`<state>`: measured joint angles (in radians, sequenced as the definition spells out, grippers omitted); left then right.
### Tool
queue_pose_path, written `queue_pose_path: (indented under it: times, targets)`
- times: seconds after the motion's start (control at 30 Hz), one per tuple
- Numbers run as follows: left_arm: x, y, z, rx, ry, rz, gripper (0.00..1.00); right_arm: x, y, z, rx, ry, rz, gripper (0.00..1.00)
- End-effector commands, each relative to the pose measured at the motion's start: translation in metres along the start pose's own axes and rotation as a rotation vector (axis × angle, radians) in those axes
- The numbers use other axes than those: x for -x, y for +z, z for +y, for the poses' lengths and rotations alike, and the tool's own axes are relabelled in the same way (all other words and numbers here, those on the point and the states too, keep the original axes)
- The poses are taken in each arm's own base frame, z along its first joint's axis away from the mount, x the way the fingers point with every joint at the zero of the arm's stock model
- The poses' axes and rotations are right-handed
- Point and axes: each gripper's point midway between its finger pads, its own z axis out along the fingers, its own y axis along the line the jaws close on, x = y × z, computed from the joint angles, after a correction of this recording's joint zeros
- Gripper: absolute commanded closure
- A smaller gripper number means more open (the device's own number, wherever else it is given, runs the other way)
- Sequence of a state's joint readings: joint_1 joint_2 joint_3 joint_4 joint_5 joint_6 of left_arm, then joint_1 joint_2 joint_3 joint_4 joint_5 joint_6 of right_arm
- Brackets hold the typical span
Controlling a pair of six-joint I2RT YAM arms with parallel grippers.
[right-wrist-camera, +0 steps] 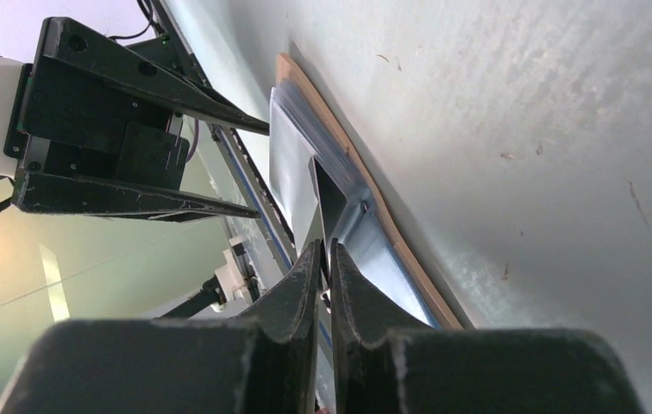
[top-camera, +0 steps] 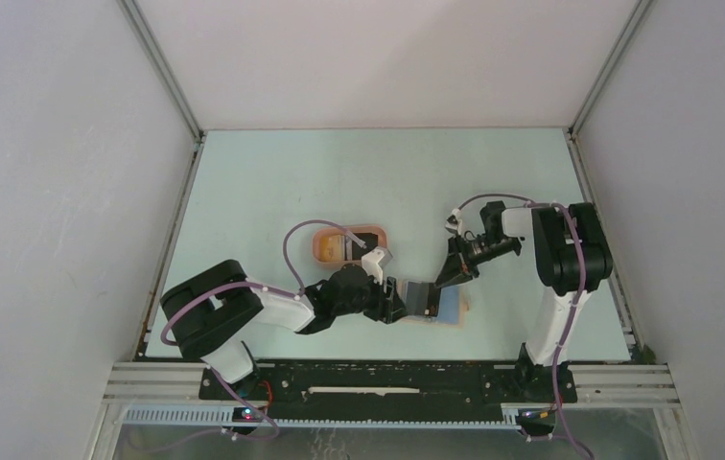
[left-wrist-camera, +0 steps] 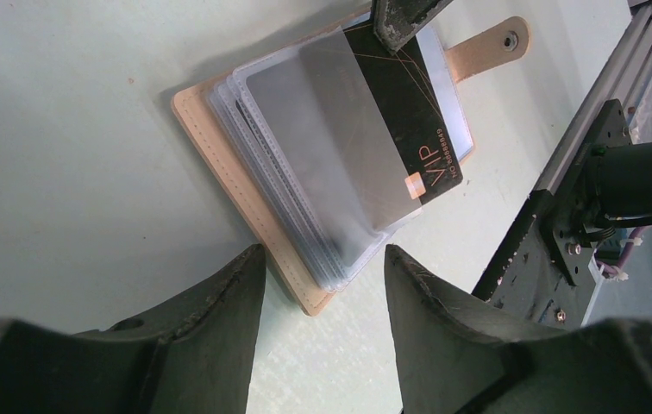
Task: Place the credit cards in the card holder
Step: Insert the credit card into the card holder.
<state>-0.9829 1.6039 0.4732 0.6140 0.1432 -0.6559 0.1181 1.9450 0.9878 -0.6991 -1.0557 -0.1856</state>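
The right pincer (right-wrist-camera: 324,254), clenched on the black credit card (left-wrist-camera: 409,103), has the card's long axis running straight ahead of its tips, half inside the open card holder (left-wrist-camera: 219,147), with the released left pincer (left-wrist-camera: 322,267) hovering opposite.

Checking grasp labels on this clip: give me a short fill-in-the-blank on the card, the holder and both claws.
1. The right claw is shut on a ___ card marked VIP.
2. The left claw holds ___.
3. The card holder lies ___ on the table.
Missing words: black; nothing; open.
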Motion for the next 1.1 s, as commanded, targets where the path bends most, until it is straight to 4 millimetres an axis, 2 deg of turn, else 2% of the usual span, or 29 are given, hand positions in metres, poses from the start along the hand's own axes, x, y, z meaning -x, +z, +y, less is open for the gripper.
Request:
queue_pose_path:
  times: [0.0,0.83,1.07]
  targets:
    - [0.002,0.0,-0.002,-0.014,0.0,-0.003,0.42,0.004,0.004,0.004,0.021,-0.024,0.015,0.87]
    - [0.004,0.002,-0.002,-0.009,-0.004,0.005,0.42,0.01,0.017,0.012,0.114,0.022,0.047,0.95]
    - [0.015,-0.001,-0.004,0.023,-0.019,-0.041,0.38,0.011,0.02,0.01,0.108,0.04,0.048,0.97]
